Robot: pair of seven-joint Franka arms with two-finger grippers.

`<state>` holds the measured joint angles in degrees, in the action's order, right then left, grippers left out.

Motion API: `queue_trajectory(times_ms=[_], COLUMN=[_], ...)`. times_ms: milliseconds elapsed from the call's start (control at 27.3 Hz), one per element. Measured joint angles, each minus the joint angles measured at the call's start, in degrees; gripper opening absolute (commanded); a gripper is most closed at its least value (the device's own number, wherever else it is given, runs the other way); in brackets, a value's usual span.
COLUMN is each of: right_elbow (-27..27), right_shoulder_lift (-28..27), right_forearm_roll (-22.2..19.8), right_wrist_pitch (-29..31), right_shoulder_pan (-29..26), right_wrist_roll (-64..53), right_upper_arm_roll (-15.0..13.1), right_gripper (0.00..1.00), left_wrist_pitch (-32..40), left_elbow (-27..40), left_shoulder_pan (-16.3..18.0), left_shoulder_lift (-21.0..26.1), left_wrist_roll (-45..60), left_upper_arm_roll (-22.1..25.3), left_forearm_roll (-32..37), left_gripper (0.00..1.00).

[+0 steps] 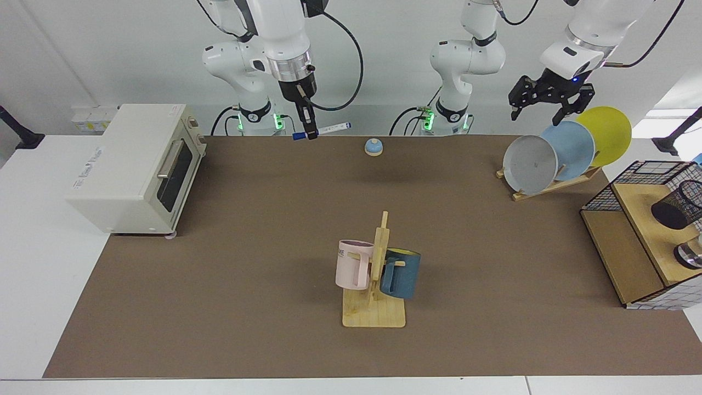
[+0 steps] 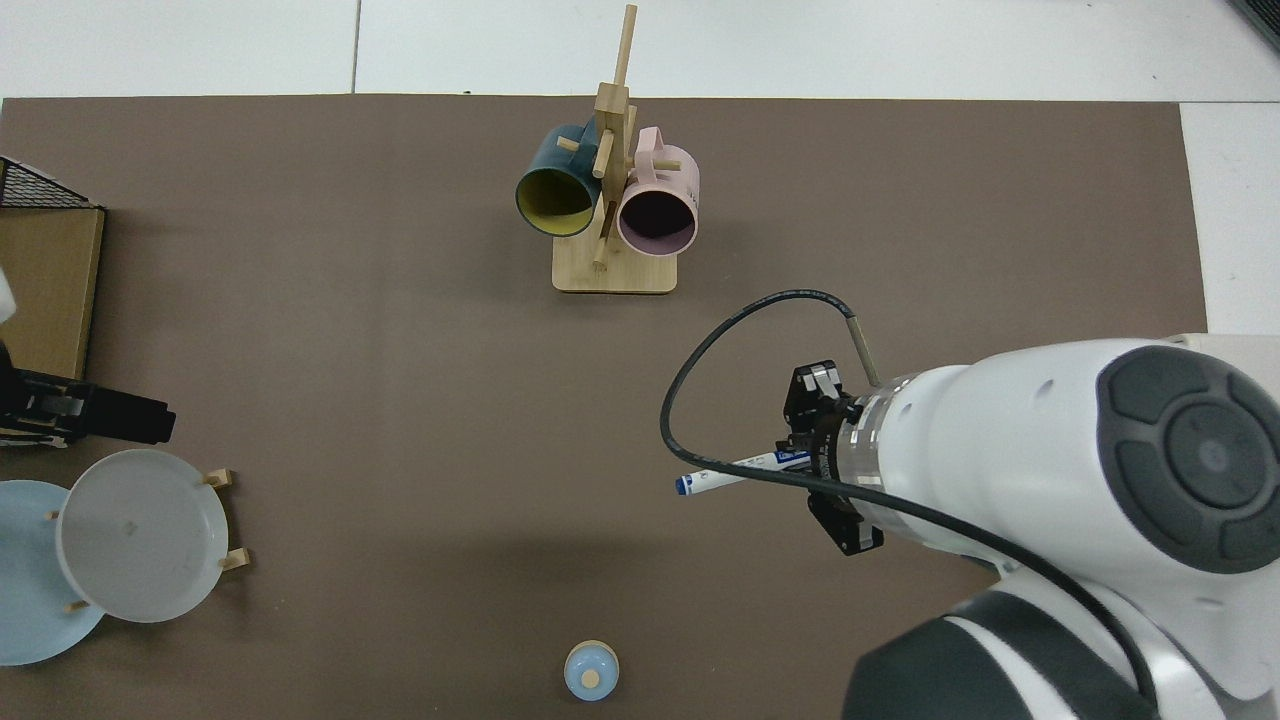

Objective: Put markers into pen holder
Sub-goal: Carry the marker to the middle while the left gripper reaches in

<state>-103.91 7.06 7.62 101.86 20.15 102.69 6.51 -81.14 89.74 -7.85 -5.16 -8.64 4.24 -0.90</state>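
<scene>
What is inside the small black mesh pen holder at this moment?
The pen holder stands on the wooden shelf, cut by the picture's edge. No marker sticks out, but its inside is hidden. The marker is in the right hand.

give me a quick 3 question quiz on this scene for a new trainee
1. True or false: the marker lies on the table.
2. Which hand holds the marker? A) left hand B) right hand C) neither
3. Fill in: the pen holder stands on the wooden shelf inside the wire ____.

Key
1. False: the right hand holds it, roughly level, in the air above the table's middle.
2. B. The left hand hangs open above the plate rack, holding nothing.
3. basket
</scene>
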Motion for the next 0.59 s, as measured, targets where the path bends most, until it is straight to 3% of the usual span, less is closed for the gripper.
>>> queue_trajectory(times_ms=[293,586], right_elbow=[0.3,1.2], right_shoulder_lift=[-0.5,-2.4], right_forearm_roll=[0.6,0.5], right_wrist_pitch=[2.7,4.2], right_shoulder_pan=[3.8,7.4], right_wrist_roll=[5.4,6.9], right_upper_arm_roll=[0.0,0.1], right_gripper=[0.0,0.0], left_wrist_pitch=[0.0,-2.5], left_elbow=[0.0,0.1], left_shoulder_pan=[-0.2,-0.4], left_shoulder_lift=[0.0,0.0], left_wrist_roll=[-7.6,-14.2], left_upper_arm_roll=[-2.8,-7.8], left_forearm_roll=[-1.1,-1.3], left_gripper=[0.95,0.98])
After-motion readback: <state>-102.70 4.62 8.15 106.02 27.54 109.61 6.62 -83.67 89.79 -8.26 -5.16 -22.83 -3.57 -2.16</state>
